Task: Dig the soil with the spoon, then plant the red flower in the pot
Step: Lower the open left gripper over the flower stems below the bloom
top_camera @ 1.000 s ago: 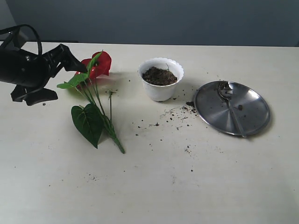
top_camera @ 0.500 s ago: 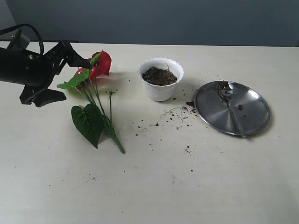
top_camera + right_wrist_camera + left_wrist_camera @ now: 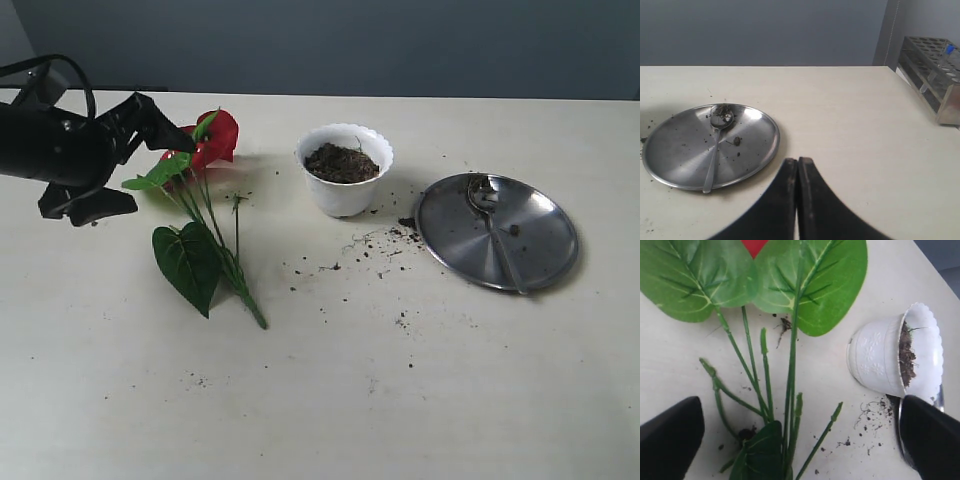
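The red flower [image 3: 215,138] lies flat on the table left of the pot [image 3: 345,170], its stems [image 3: 765,390] and a dark leaf [image 3: 188,262] trailing toward the front. My left gripper [image 3: 158,175] hangs open beside the blooms, its wide fingers [image 3: 670,440] straddling the stems without touching them. The white pot [image 3: 880,360] stands upright and holds dark soil [image 3: 341,162]. The spoon [image 3: 495,235] rests on the steel plate [image 3: 540,255]. My right gripper [image 3: 798,161] is shut and empty, near the plate [image 3: 757,145] and spoon [image 3: 715,150]; the exterior view does not show it.
Loose soil specks [image 3: 385,245] lie scattered between the pot and the plate. A metal test-tube rack [image 3: 935,70] stands at the table's far edge in the right wrist view.
My left gripper has edged a little closer to the flower's blooms and stayed open. The flower, pot, spoon and plate have not moved.
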